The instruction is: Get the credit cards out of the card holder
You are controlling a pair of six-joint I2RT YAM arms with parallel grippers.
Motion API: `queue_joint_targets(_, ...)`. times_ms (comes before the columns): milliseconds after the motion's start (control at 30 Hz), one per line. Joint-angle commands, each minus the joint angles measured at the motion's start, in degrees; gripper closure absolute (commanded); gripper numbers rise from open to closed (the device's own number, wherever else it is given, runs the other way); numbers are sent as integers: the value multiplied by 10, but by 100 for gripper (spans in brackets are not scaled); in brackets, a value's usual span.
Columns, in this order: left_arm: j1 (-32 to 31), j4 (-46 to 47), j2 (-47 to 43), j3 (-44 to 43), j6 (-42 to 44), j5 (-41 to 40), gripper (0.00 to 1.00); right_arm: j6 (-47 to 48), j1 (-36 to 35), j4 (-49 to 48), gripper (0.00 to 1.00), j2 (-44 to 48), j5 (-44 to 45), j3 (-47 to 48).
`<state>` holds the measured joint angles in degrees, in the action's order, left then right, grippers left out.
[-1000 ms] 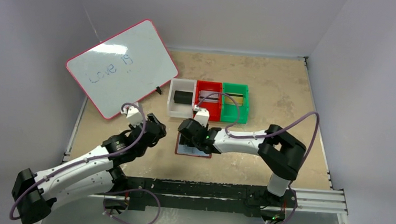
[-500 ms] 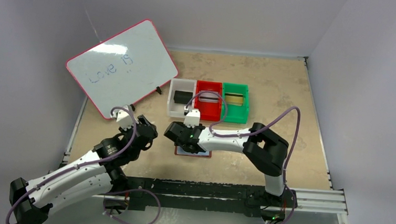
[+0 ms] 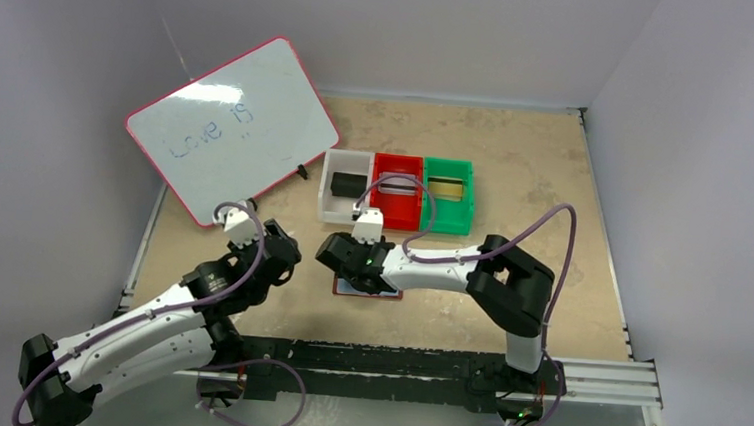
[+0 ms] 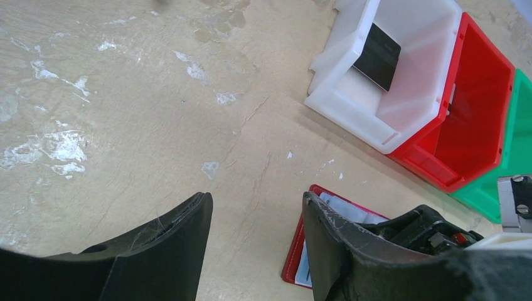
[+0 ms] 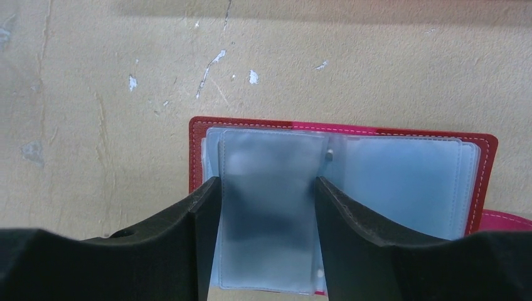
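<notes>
Right pincer (image 5: 265, 188) is released, jaws parted, nothing clamped. It sits straight above the card holder (image 5: 401, 182), which lies open and flat on the worktop (image 5: 94, 94) under it. The jaws straddle one pale blue sleeve leaf (image 5: 266, 163) on the half of the holder directly below. The leaf fills the gap between them; can't tell if the fingers touch its edges. Darker patch in that leaf could be shadow or a card, can't tell.

Progress, judging by the layout: mostly done. Three bins stand beyond the right pincer, apart from the holder:
- black card (image 4: 376, 56) in the white bin (image 4: 408, 106)
- silver-grey card (image 3: 395, 186) in the red bin (image 3: 394, 221)
- gold card (image 3: 445, 188) in the green bin (image 3: 447, 223)

Sleeves on the holder's other half look clear and empty, and no card pokes out of any sleeve. Left to do, my read: go through the remaining leaves and pull whatever is in there.

Pose: the right arm reaches in low, forearm roughly level, wrist pitched down so the pincer points at the worktop. Left pincer (image 4: 256, 204) is also released and empty, hanging over bare worktop just beside the holder, whose red corner shows past one of its jaws in the wrist view. The left arm is stretched forward, touching nothing I can see.
</notes>
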<state>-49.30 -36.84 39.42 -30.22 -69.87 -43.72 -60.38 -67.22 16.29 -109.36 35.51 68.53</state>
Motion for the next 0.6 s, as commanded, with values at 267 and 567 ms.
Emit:
queue_joint_targets(267, -2, 27, 12, -9, 0, 2, 45, 19, 0, -74, 51, 48, -64, -77)
queue_joint_targets(567, -2, 38, 24, -10, 2, 10, 45, 25, 7, -112, 48, 69, -81, -107)
